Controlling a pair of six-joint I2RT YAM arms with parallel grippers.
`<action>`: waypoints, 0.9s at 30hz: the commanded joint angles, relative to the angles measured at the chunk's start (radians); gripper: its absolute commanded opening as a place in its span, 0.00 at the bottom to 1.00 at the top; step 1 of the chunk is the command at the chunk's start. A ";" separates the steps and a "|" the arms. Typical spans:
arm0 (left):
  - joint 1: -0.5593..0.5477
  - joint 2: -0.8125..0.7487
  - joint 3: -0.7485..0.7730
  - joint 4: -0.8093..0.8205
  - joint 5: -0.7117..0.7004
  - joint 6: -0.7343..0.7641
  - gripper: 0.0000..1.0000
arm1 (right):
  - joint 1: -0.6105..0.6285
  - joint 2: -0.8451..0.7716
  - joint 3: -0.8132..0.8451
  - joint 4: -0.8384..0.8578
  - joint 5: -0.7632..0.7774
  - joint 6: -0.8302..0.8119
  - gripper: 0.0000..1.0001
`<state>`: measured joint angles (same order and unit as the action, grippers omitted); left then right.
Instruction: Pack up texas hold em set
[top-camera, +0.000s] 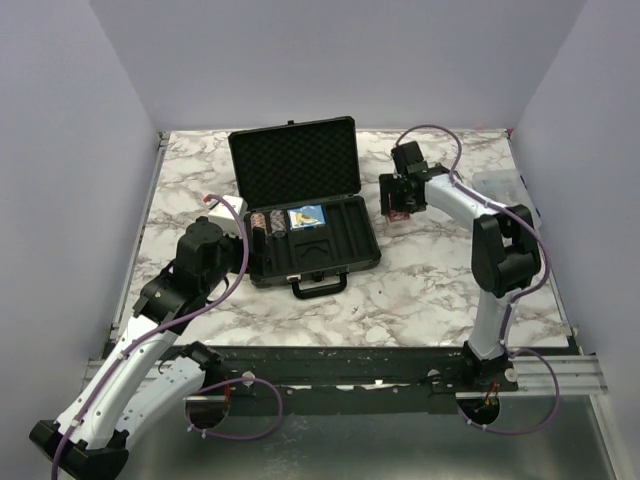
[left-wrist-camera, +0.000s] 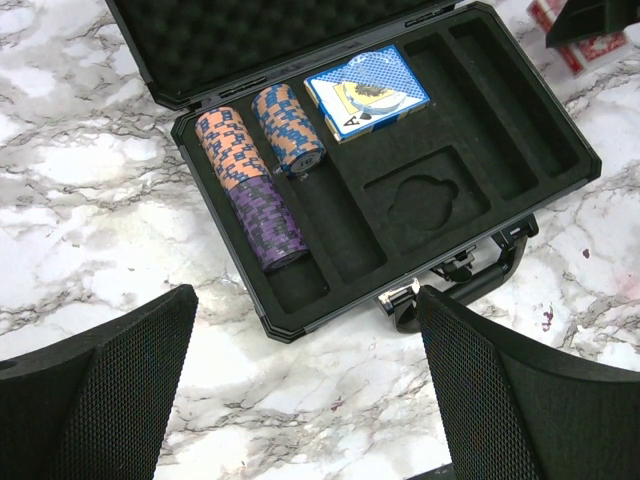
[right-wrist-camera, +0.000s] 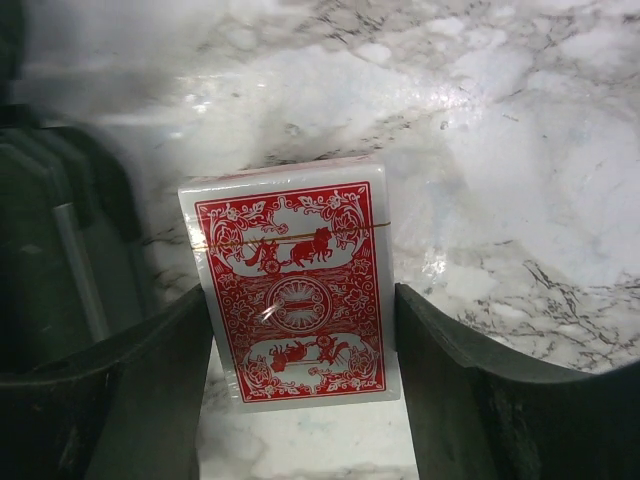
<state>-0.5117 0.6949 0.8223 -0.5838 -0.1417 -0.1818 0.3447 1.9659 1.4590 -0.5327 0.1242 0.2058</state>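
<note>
Red deck (right-wrist-camera: 295, 290) flat, between right claw (right-wrist-camera: 302, 320) fingers

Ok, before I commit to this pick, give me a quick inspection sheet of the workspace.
Surface: marble-pattern table, no damage seen.
Job's things: black case open, lid up; blue deck and chip stacks in its slots; one card pocket empty; red deck held just above the table, right of the case.
Clutter: clear plastic box at the table's right edge.
Hands: left hand open, holding nothing, by the case's left side; right hand holds the red deck.
Cables: purple cables hang in loops; none on the case.
Surroundings: plain walls on three sides; metal rail at the near edge.
</note>
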 joint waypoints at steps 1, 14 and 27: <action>0.002 -0.004 -0.009 0.014 0.010 0.007 0.91 | 0.027 -0.141 0.025 -0.006 -0.107 -0.039 0.49; 0.002 -0.021 -0.012 0.019 0.001 0.008 0.91 | 0.220 -0.333 -0.079 0.073 -0.341 -0.342 0.49; 0.002 -0.132 -0.040 0.066 -0.164 -0.018 0.92 | 0.311 -0.327 -0.102 0.071 -0.631 -0.778 0.44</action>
<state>-0.5117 0.6270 0.8047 -0.5617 -0.2440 -0.1978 0.6281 1.6138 1.3125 -0.4377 -0.3660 -0.3542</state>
